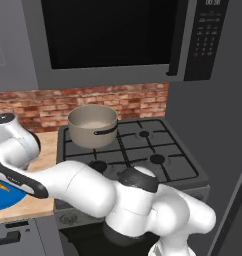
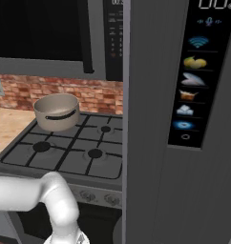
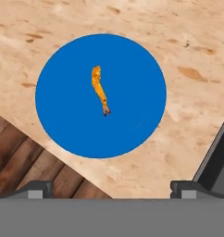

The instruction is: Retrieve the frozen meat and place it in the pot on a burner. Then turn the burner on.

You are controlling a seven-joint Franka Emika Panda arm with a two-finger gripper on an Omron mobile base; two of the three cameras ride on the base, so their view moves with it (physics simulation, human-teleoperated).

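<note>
While our hand hangs released, fingers spread wide, above the frozen meat, we judge the retrieval step is in hand. That morsel lies near the middle of the blue plate on the counter. Next we must descend and close on it. The pot waits on a rear burner; the arm hides most of the plate in the left base view.
</note>
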